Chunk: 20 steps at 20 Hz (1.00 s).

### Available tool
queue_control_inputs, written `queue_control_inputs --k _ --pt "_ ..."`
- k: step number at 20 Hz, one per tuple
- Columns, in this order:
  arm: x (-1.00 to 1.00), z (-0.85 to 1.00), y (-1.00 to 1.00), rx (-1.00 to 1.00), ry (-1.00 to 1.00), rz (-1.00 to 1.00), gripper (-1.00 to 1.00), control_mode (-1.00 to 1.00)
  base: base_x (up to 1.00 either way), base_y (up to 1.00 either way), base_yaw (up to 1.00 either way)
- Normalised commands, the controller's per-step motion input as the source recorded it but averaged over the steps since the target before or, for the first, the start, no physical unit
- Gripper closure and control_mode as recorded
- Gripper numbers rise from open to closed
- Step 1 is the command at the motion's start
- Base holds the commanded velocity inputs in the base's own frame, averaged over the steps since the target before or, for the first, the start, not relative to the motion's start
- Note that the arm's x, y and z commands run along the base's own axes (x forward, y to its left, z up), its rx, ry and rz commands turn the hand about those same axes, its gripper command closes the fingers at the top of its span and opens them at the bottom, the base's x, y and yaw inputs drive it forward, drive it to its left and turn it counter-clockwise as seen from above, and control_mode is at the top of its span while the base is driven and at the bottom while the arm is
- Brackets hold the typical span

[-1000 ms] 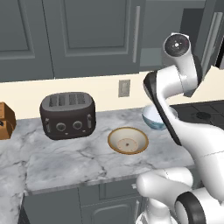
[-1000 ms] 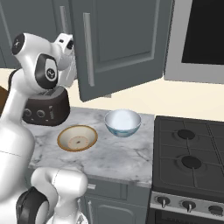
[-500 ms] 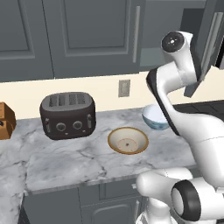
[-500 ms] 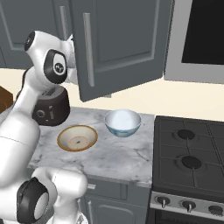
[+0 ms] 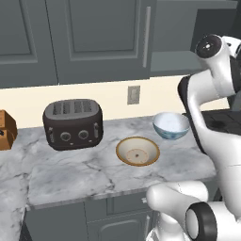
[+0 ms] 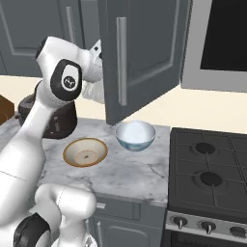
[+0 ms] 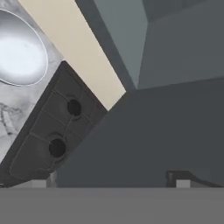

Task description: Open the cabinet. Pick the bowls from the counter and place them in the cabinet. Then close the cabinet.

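The gripper [image 7: 113, 181] is standing with fingers apart, empty, beside the cabinet's [image 6: 144, 53] open right door. Swinging down carelessly risks striking that door or the white bowl [image 6: 135, 135].

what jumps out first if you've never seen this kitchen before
The big white robot arm reaching up beside the open door of the dark grey cabinet, which swings out over the counter. Below it, two bowls sit apart on the marble: a shallow cream bowl nearer the front and a deeper white bowl beside the stove. A dark toaster stands further left.
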Motion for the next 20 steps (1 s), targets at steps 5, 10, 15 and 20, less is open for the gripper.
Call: queue_control_inputs --k 5,10,15,20 --pt "-0.59 0.00 -0.85 0.00 0.00 -0.20 -1.00 -1.00 0.00 0.00 0.00" --pt "-0.35 0.00 -0.85 0.00 0.00 -0.16 -1.00 -1.00 0.00 0.00 0.00" --pt "-0.12 0.00 -0.33 0.00 0.00 -0.04 -1.00 -1.00 0.00 0.00 0.00" --pt "-0.20 0.00 0.00 0.10 -0.06 0.00 -1.00 -1.00 0.00 0.00 0.00"
